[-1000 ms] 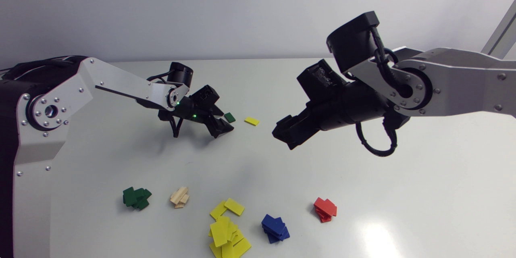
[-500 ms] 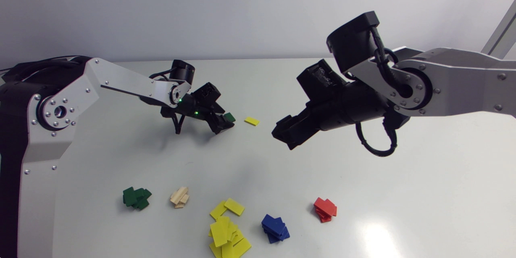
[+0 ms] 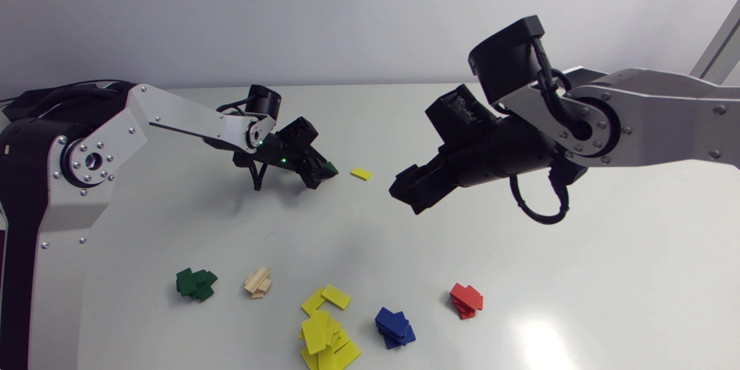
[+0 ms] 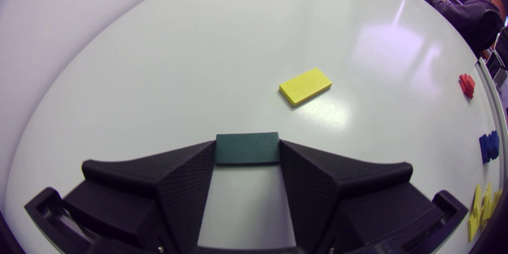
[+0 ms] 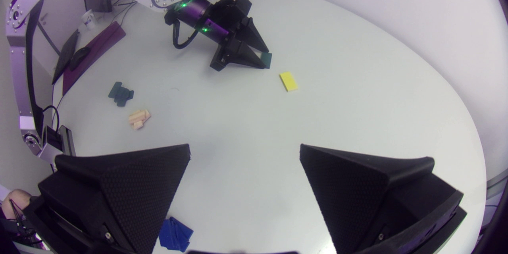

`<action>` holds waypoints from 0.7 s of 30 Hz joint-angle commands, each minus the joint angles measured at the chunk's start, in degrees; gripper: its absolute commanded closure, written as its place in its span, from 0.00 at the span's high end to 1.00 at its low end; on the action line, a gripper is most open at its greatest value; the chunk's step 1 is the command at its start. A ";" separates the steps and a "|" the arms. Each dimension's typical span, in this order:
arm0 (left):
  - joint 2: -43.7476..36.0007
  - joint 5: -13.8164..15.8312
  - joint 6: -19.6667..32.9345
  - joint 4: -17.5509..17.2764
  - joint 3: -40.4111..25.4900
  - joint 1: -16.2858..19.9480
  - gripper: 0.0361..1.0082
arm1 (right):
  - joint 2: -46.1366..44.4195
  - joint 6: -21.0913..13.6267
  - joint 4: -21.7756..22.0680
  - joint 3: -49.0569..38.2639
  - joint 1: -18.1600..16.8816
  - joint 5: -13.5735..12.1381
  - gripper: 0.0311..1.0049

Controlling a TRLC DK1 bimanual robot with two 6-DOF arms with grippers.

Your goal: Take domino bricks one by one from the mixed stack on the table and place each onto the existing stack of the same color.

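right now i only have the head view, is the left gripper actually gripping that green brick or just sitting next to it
Observer: Gripping it. In the left wrist view the left gripper has the green brick between its fingertips, with both fingers touching its ends.
Operator: ok and the right gripper, holding anything
Observer: No. The right wrist view shows the right gripper open, its fingers wide apart, with nothing held between them.

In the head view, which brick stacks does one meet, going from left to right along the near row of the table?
green stack, beige stack, yellow stack, blue stack, red stack
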 commanded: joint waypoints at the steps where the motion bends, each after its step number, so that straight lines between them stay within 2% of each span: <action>1: 1.10 -0.25 0.23 -0.89 -0.18 -0.11 0.22 | 0.01 0.88 0.80 -1.80 -0.41 -0.30 0.96; 6: -1.97 -0.25 0.23 -0.98 -1.85 0.15 0.22 | -0.43 0.88 0.80 -2.07 -0.41 -0.30 0.96; 11: -9.62 -0.25 0.32 -1.33 -7.04 0.32 0.22 | -0.87 0.88 0.80 -2.24 -0.32 -0.39 0.96; 15: -19.20 -0.16 0.32 -1.33 -15.65 0.68 0.22 | -1.22 0.88 0.80 -1.98 -0.23 -0.39 0.96; 21: -36.25 0.02 0.67 -1.24 -32.35 1.64 0.22 | -1.22 0.61 0.89 -2.15 -0.06 -0.65 0.96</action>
